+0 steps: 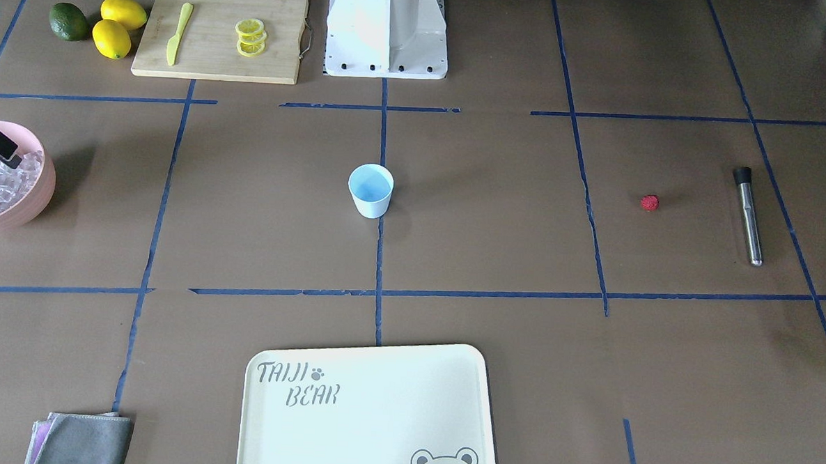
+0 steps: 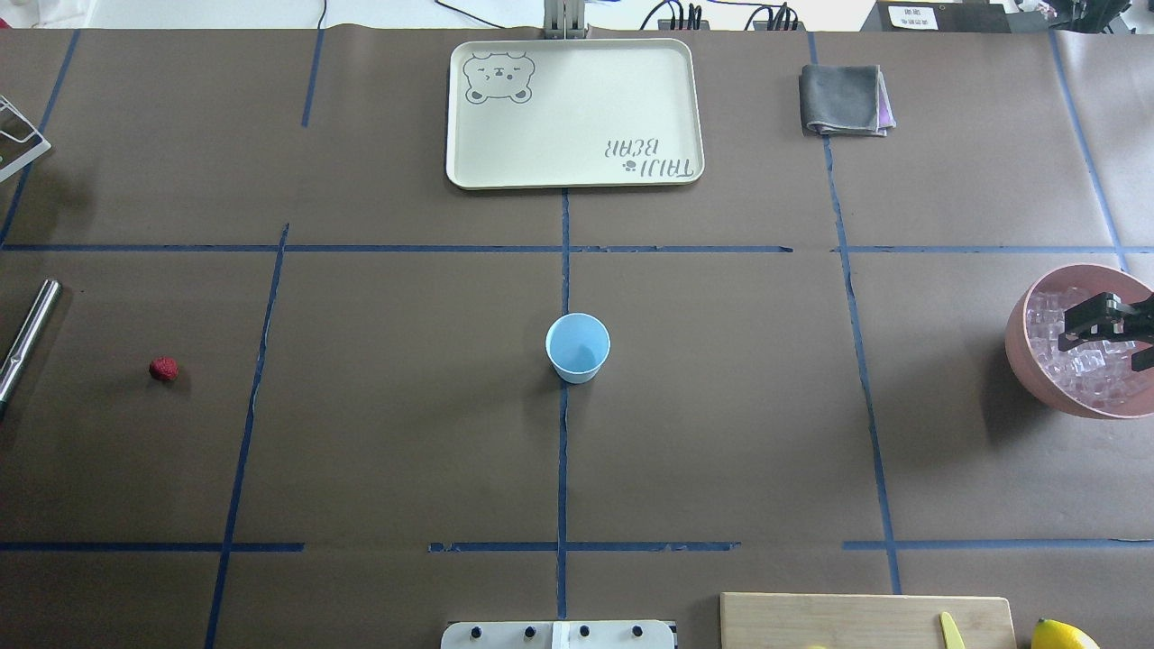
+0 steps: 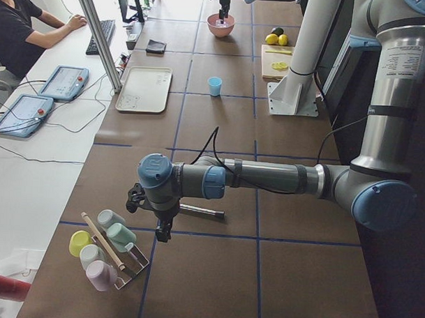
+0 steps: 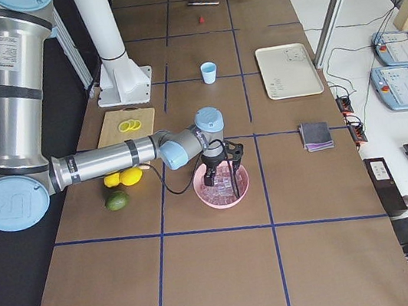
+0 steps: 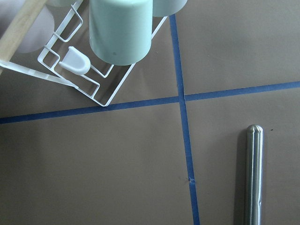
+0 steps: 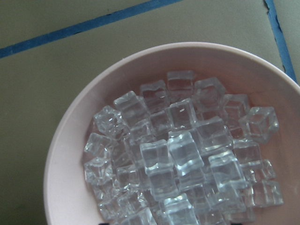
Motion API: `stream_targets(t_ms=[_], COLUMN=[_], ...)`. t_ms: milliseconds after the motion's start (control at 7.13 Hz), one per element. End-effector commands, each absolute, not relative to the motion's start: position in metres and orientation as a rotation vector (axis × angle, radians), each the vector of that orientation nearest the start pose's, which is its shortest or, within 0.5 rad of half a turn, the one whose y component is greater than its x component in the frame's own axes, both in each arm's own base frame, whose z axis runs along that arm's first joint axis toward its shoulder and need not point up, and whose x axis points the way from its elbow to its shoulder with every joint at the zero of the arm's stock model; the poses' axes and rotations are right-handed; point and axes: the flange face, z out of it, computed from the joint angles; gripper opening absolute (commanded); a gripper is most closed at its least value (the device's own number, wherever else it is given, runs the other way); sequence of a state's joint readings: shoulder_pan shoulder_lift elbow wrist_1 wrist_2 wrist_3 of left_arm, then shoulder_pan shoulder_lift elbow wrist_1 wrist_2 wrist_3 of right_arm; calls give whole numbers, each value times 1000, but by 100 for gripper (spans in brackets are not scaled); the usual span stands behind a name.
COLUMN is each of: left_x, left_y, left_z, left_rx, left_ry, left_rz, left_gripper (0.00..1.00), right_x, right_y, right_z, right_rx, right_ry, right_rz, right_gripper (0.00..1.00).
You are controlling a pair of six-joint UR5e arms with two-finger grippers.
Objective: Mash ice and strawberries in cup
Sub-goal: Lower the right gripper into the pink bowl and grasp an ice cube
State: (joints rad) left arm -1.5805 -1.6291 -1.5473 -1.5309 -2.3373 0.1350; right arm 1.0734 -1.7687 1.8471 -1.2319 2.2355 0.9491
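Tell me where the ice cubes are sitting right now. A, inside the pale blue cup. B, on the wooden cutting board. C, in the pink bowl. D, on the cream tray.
C: the ice is piled in the pink bowl, as the right wrist view shows, while the cup at the table's middle holds nothing.

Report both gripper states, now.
Left gripper: open, holding nothing.
Right gripper: open, holding nothing, above the ice.
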Motion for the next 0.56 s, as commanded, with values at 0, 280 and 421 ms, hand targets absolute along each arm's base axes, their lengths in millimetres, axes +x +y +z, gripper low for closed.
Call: stream_targets(t_ms=[0, 280, 421], left_x=[-69, -70, -70], left_y=[-515, -516, -516], left_z=[645, 643, 641], left_rx=[51, 56, 59], left_ry=[766, 767, 767], left_rz=[118, 118, 119], left_gripper=[100, 100, 100], right_x=[-154, -154, -154], right_y=[-420, -420, -420], right_z=[584, 591, 591], right_rx=[-141, -150, -150], right_ry=[-753, -746, -746], right_rz=[279, 283, 283], right_gripper=[88, 80, 63])
